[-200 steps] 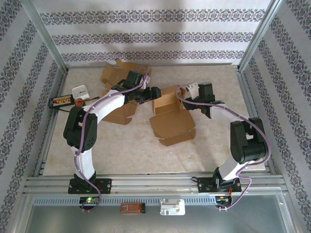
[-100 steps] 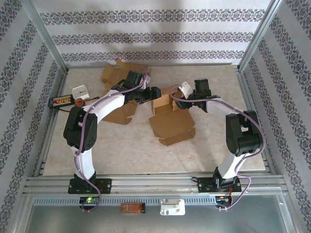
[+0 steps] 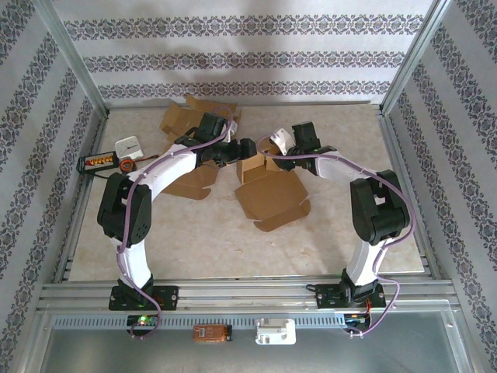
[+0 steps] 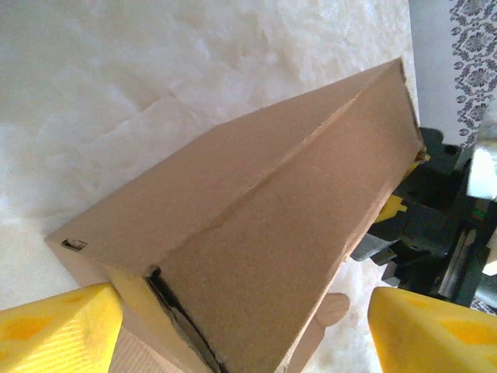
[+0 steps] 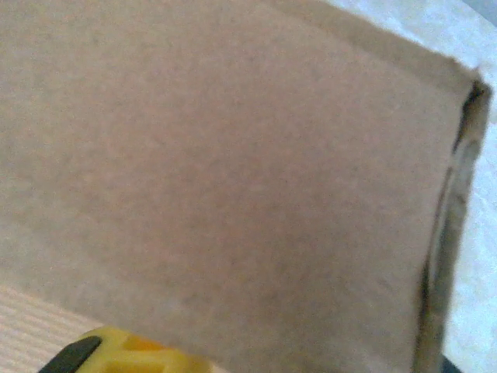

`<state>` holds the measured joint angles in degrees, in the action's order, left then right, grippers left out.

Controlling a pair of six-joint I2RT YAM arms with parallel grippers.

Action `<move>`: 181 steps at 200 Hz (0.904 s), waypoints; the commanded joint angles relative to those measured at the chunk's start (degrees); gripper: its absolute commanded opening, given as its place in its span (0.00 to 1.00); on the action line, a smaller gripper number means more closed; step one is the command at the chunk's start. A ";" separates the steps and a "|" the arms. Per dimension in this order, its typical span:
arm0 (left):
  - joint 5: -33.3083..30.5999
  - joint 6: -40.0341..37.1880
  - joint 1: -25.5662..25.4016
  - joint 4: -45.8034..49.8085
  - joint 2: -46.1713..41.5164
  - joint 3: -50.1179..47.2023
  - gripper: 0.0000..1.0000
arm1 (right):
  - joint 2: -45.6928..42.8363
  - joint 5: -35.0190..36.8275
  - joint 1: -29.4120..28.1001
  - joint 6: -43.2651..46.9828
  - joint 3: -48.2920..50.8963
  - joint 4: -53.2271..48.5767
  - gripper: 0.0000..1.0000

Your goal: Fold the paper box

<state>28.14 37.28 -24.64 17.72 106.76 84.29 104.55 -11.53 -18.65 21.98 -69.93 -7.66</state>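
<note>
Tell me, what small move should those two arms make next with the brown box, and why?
Probably the left gripper should close on the paper box. Its yellow fingers stand wide apart either side of a raised wall, and the right gripper is up against the opposite wall. Steadied so, the front flap lying flat could be folded.

This is a robot test booth in a lab. Metal bars (image 3: 70, 56) make a frame around a pale table (image 3: 210, 241). Striped flowery walls (image 3: 248, 58) stand at the top and sides. A left arm (image 3: 133, 256) and a right arm (image 3: 374, 210) are bolted to a rail (image 3: 248, 295) at the bottom.
</note>
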 commanded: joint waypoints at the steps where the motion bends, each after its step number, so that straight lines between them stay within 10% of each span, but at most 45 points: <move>1: 1.77 -0.52 -0.63 -2.55 -3.34 -0.48 0.83 | -0.77 -0.24 -3.40 -7.20 -1.80 -3.97 0.21; 54: 3.57 3.21 -0.63 -6.96 -4.75 -4.19 0.85 | -3.26 1.99 -7.38 -33.82 4.66 4.72 0.14; 130: 3.50 3.41 -0.66 -7.08 -4.03 -4.93 0.86 | 4.40 1.63 -9.57 -33.76 9.66 26.52 0.27; 181: 3.20 3.00 -0.67 -6.37 -4.36 -5.01 0.86 | 8.34 3.23 -9.29 -36.76 9.04 29.84 0.17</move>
<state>27.40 40.18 -24.21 17.17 103.44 79.44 109.71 -0.80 -25.21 -11.55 -61.78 23.64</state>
